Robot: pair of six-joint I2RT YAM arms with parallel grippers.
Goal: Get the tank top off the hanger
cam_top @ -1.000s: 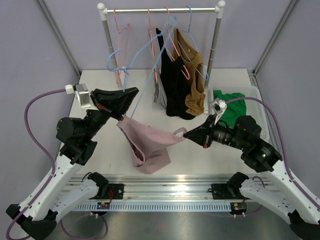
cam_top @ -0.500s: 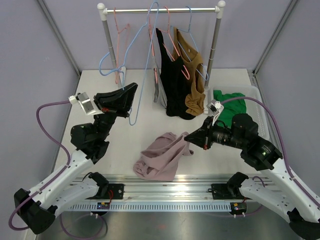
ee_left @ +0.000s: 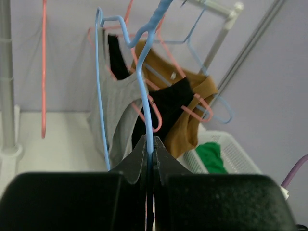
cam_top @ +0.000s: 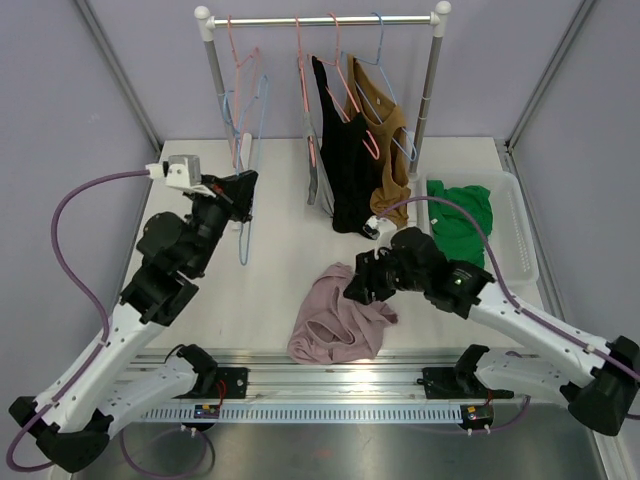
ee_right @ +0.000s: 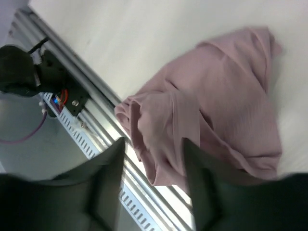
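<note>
The pink tank top (cam_top: 340,320) lies crumpled on the table near the front rail, off the hanger. In the right wrist view the tank top (ee_right: 216,96) spreads just beyond my right gripper (ee_right: 151,144), whose fingers stand open with nothing between them. In the top view the right gripper (cam_top: 362,285) hovers at the garment's upper right edge. My left gripper (cam_top: 243,190) is shut on the bare blue hanger (cam_top: 243,245), held up near the rack's left end. In the left wrist view the blue hanger (ee_left: 144,91) wire runs up from the closed left gripper (ee_left: 149,144).
The clothes rack (cam_top: 320,20) carries pink hangers (cam_top: 240,80), a grey top (cam_top: 318,180), a black top (cam_top: 350,170) and a brown top (cam_top: 392,160). A white basket (cam_top: 515,240) with green cloth (cam_top: 458,215) stands at the right.
The tank top slid off the blue hanger and dropped onto the table. My right gripper let go of it and opened. The left arm carried the bare hanger back toward the rack.
</note>
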